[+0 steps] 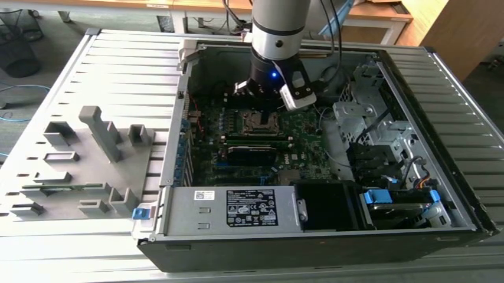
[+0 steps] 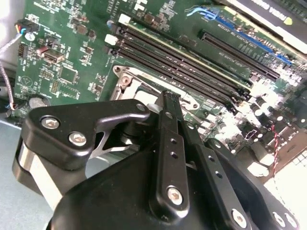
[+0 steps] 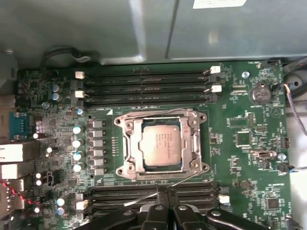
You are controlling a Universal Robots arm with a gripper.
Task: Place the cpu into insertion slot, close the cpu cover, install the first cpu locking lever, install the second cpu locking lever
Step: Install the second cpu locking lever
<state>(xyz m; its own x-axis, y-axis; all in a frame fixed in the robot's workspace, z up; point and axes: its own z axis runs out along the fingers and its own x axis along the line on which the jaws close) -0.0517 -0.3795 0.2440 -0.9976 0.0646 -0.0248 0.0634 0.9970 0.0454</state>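
Hovering clenched and empty just above the socket, the hand (image 3: 163, 194) sits near one loose locking lever (image 3: 160, 191); cpu (image 3: 162, 147) lies seated under the cover (image 3: 125, 143), w/ lever slip probable if contact's off-centre.

Robotics lab or workshop. Open computer case (image 1: 441, 230) lies on a slatted metal bench (image 1: 118, 71). Wooden desks (image 1: 378, 15) and cables stand behind the gripper (image 1: 264, 115).
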